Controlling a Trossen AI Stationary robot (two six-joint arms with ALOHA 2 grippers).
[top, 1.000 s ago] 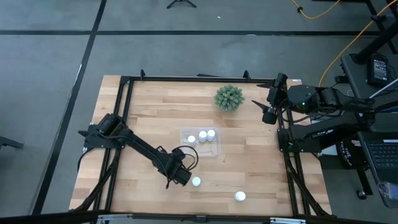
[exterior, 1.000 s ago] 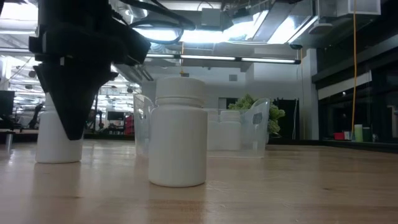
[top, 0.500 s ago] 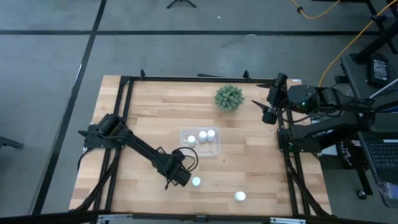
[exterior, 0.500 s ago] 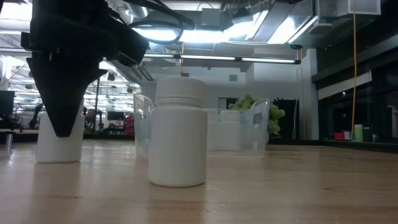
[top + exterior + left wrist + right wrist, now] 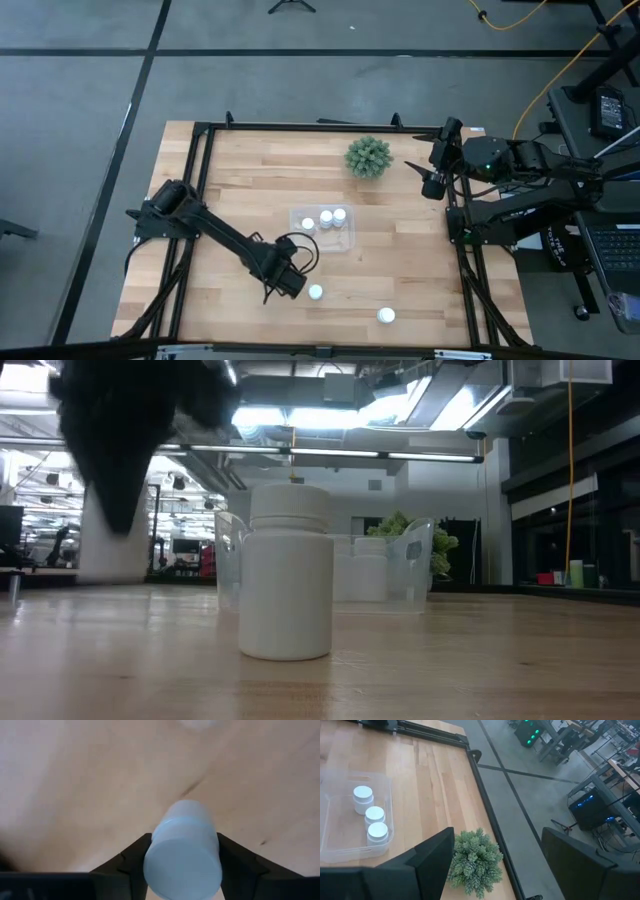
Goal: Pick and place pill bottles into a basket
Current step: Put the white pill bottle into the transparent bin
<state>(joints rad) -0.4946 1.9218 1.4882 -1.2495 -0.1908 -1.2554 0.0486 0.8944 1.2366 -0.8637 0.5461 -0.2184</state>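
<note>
My left gripper [image 5: 292,282] is near the table's front, shut on a white pill bottle [image 5: 182,850]. The gripper hides that bottle in the high view; in the low view the bottle [image 5: 110,555] hangs at the left. A second pill bottle [image 5: 316,292] stands on its base just to the right of the gripper. A third [image 5: 386,315] stands nearer the front right. The clear basket [image 5: 345,243] sits mid-table with three pill bottles [image 5: 326,217] upright inside. My right gripper [image 5: 432,182] waits open at the far right, beside the plant. My left gripper pinches the bottle's upper part [image 5: 156,845], at the cap and just below it, between its two fingers. The fingers [image 5: 131,860] come from above, pointing down. The bottle hangs upright, its base [image 5: 112,578] lifted clear of the table.
A green spiky plant [image 5: 368,157] stands at the far side, right of centre. Black frame rails [image 5: 196,200] run along the table's left, right and far edges. Bare wood lies between the basket and the front bottles.
My left gripper has risen with the pill bottle. The bottle stood on the table under the gripper half a second ago and now hangs clear above it, still upright. The bottle beside it has stayed in place.
</note>
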